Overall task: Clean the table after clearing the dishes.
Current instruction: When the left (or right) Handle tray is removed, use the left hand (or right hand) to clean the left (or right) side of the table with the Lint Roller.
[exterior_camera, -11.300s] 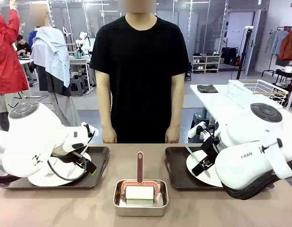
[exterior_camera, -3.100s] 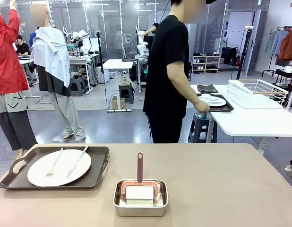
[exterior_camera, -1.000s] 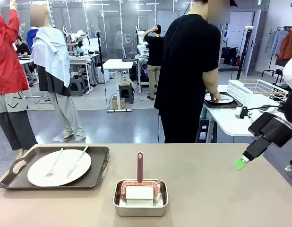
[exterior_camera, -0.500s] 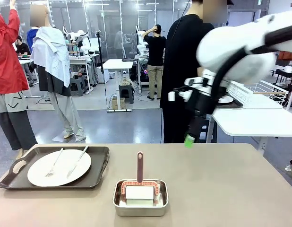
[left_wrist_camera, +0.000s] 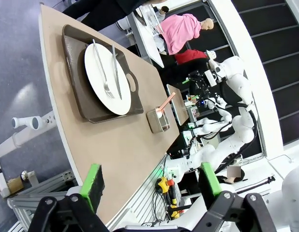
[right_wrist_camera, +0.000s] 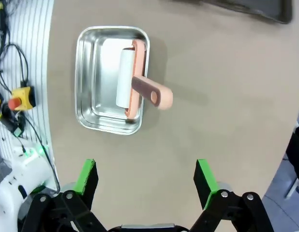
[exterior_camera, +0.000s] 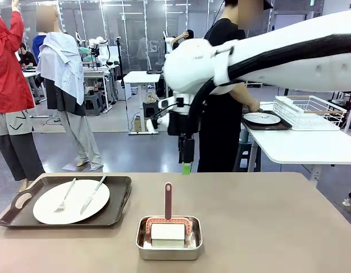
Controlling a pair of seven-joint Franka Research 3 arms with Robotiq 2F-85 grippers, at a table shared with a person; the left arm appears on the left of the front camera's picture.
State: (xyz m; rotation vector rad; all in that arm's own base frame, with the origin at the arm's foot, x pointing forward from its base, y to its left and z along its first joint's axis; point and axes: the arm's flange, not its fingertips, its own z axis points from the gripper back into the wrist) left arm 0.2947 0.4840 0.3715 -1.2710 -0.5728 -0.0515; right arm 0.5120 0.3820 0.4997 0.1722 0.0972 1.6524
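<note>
On the left of the beige table [exterior_camera: 260, 227] lies a dark tray [exterior_camera: 121, 190] with a white plate [exterior_camera: 71, 201], fork and knife. The left wrist view shows the same plate [left_wrist_camera: 107, 79] far off, beyond my open left gripper [left_wrist_camera: 151, 181], which hangs off the table's end. My right arm reaches across from the right. Its gripper [exterior_camera: 187, 166] points down above the table's far middle. In its wrist view the right gripper [right_wrist_camera: 145, 178] is open and holds nothing. A person stands at the white side table with a second plate [exterior_camera: 262, 118] on a tray.
A small steel pan [exterior_camera: 142, 244] sits at the table's near middle and holds a roller [exterior_camera: 168, 200] with a pink handle. In the right wrist view the pan [right_wrist_camera: 89, 77] lies ahead of the fingers. A wire rack [exterior_camera: 312, 111] stands on the white table.
My right arm has swung in from the right edge to the table's middle, above and behind the pan. The person stays at the side table. The left tray has not moved.
</note>
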